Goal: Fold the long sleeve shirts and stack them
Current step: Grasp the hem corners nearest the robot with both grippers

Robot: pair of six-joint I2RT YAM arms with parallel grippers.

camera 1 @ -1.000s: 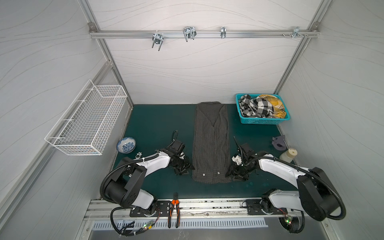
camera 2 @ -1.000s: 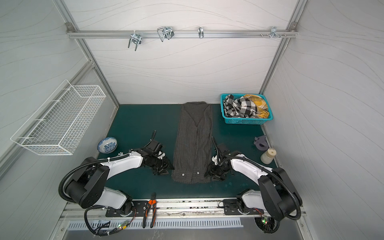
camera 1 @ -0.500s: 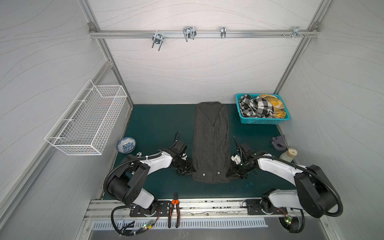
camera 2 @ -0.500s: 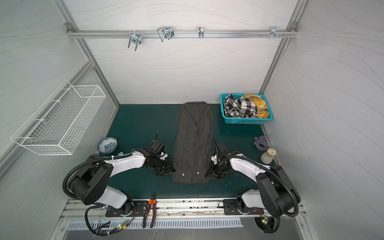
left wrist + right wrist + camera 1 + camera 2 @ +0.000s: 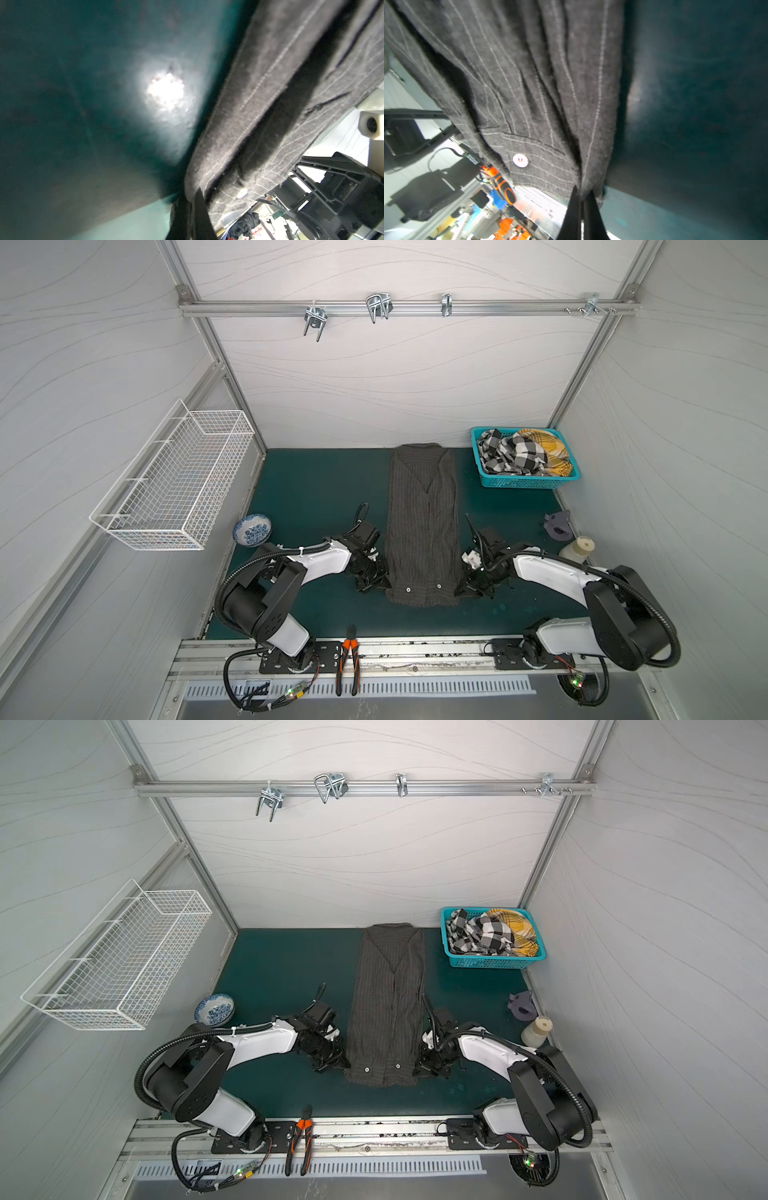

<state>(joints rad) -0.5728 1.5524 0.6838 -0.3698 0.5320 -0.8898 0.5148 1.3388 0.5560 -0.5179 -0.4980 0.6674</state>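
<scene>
Narrow-folded shirt (image 5: 422, 526) lies flat on mat (image 5: 324, 481). Near hem: left gripper (image 5: 384, 584) clamped on left corner, right gripper (image 5: 460, 589) clamped on right corner.

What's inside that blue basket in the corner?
The blue basket holds a crumpled black-and-white checked cloth and a yellow checked cloth beside it. Anything underneath them is covered, so I cannot tell.
</scene>
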